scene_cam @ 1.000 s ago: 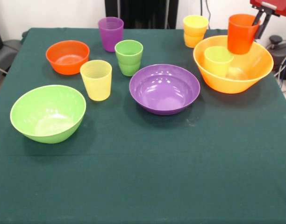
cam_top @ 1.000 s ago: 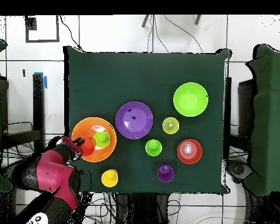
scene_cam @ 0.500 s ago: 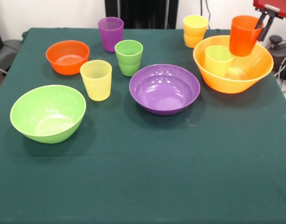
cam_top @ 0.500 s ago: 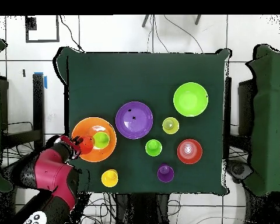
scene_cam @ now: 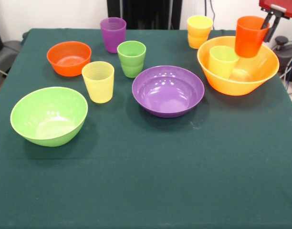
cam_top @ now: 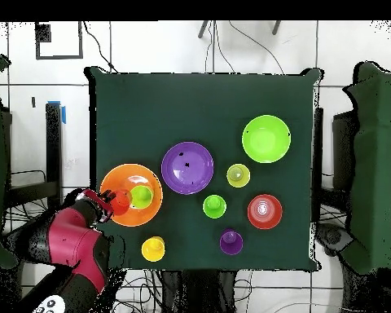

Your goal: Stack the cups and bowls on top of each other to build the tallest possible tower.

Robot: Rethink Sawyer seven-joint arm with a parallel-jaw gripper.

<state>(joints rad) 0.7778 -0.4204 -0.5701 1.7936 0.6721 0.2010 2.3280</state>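
Orange cup (scene_cam: pixel 250 36) shifted slightly sideways over yellow-orange bowl (scene_cam: pixel 217 81)

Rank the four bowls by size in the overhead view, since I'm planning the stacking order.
1. Yellow-orange bowl, largest.
2. Purple bowl.
3. Lime green bowl, only slightly smaller across than the purple.
4. Orange bowl, smallest.

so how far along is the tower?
Barely started. Done: lime green cup sits inside the yellow-orange bowl. In hand: gripper holds the orange cup above that bowl's rim. Left: the other cups and bowls stand separately on the table.
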